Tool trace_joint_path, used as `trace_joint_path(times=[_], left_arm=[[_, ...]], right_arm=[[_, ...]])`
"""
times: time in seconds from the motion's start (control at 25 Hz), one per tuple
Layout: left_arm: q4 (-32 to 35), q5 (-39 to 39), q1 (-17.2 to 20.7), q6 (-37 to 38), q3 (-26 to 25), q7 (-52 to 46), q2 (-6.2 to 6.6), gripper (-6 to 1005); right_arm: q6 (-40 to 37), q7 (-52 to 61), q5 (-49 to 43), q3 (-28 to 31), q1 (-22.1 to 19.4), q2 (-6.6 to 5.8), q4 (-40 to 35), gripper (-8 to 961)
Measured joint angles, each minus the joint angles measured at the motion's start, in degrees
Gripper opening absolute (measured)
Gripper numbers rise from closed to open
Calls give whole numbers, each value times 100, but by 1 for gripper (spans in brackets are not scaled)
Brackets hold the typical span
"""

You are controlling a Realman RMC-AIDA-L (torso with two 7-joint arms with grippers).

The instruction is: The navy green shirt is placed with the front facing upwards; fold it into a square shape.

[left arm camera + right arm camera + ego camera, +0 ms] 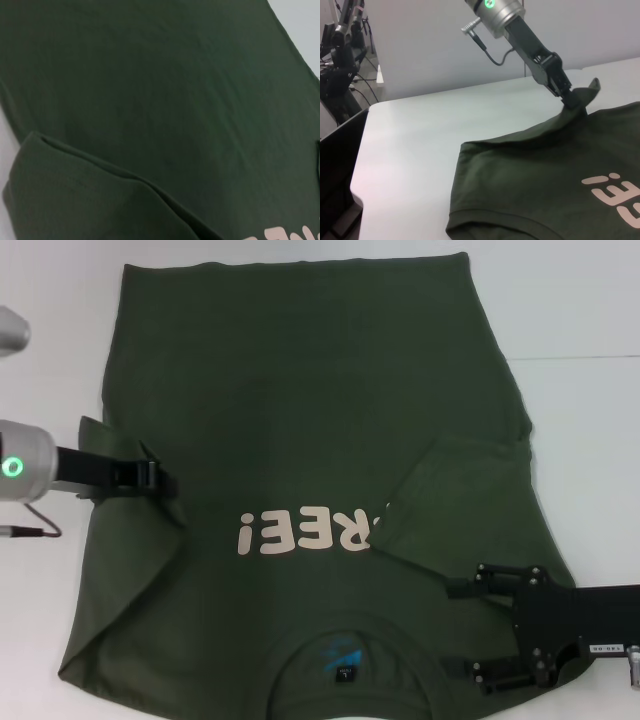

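**Left sleeve lifted, right sleeve folded in**

I see the shirt [320, 440] spread front-up on the white table [590, 300], filling most of the head view. Its collar [345, 640] sits at the bottom centre of the frame with a small blue neck label [343, 660] inside it, and the hem runs along the top. The cream lettering [300, 532] lies across the chest, a little below the middle of the picture, and reads upside down from my seat.

My left gripper [165, 480] comes in from the left edge of the frame, about halfway up. Its fingers are pinched together on the left sleeve [110, 445]. In the right wrist view that gripper [570, 95] appears at the upper right, holding the sleeve cloth up off the table so that the fabric rises to a peak beneath it.

My right gripper [465, 625] is at the lower right of the head view, above the shoulder area beside the collar. Its two fingers stand apart with nothing between them. Just above it, right of centre, the right sleeve [445, 490] lies folded inward over the chest, its edge covering the end of the lettering.

The left wrist view shows mostly green cloth and a fold of sleeve [75, 200] at the lower left.

There are no containers on the table.
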Motion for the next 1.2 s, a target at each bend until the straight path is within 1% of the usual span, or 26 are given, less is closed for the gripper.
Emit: trace_joint_path(times=[0.2,0.44,0.68,0.88,1.04,1.2], left_arm=[[-479,-5,-192,-337,7,30,30,47],[-750,22,-329,-570,7,49,38,48],[-895,38,-396,-609,59,104,40,49],[-957,41,-408,-701,309,111,20,49],[-1179,40,-464,-808,384,110,30,50],[-1424,13,-514,-1027,327,-1,39,51]], right_arm=[[4,-1,-2,0,-8,3,7,916],[4,-41,-6,0,0,4,65,916],[10,-46,-9,0,7,4,65,916],[33,-45,-9,-3,7,4,67,916],[54,-33,-9,-9,7,4,80,916],[57,-33,-9,-9,7,4,86,917]])
